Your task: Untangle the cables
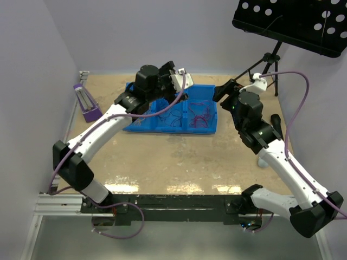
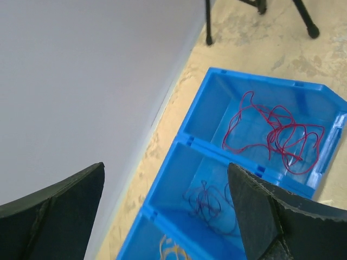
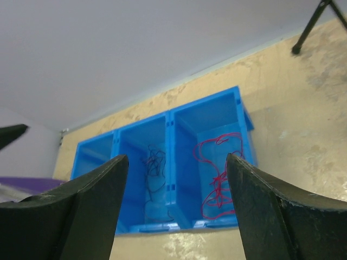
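Note:
The cables lie sorted in a blue three-compartment bin (image 1: 162,130). A red cable bundle (image 1: 201,116) fills the right compartment and a dark cable bundle (image 1: 173,116) the middle one. In the left wrist view the red cable (image 2: 271,132), the dark cable (image 2: 211,203) and a bit of yellow-orange cable (image 2: 173,252) each lie in their own compartment. My left gripper (image 2: 165,170) hangs open above the bin's back edge, empty. My right gripper (image 3: 176,160) is open and empty to the right of the bin, facing the red cable (image 3: 219,173) and dark cable (image 3: 154,168).
A purple object (image 1: 87,103) stands at the table's left edge. A black music stand (image 1: 293,21) on a tripod (image 1: 265,62) is at the back right. White walls close the table's back and left sides.

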Robot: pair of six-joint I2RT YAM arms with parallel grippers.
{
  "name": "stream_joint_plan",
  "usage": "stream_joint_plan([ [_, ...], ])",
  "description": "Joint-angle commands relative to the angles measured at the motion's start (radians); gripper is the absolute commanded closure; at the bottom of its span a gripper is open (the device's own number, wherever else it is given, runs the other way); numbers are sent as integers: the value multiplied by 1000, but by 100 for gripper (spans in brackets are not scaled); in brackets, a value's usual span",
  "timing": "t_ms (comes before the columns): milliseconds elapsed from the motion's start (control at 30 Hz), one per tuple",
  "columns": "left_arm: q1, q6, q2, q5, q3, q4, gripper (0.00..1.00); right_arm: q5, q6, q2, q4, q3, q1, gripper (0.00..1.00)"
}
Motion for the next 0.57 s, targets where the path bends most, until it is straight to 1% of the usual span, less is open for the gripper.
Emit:
stream_joint_plan([
  [0,12,-205,-124,-267,54,-342,0,-105,-10,23,1,29,-4,22],
  [100,12,-330,-242,-402,-73,-373,0,-119,-19,30,-5,15,-4,21],
  [133,14,-353,-297,-432,-151,-364,0,-125,-19,36,-12,11,-4,21],
  [200,18,-394,-406,-488,-251,-323,1,-132,-19,39,-28,-2,-4,21],
  [300,24,-453,-511,-566,-363,-341,2,-148,-17,23,-28,-35,-4,22],
  [433,101,-460,-584,-586,-434,-394,3,-172,-19,-10,-20,-72,-4,22],
  [467,136,-454,-604,-565,-455,-393,3,-177,-17,-16,-26,-75,-4,21],
  [533,205,-437,-634,-542,-501,-353,0,-121,-22,-10,-42,-78,-4,21],
])
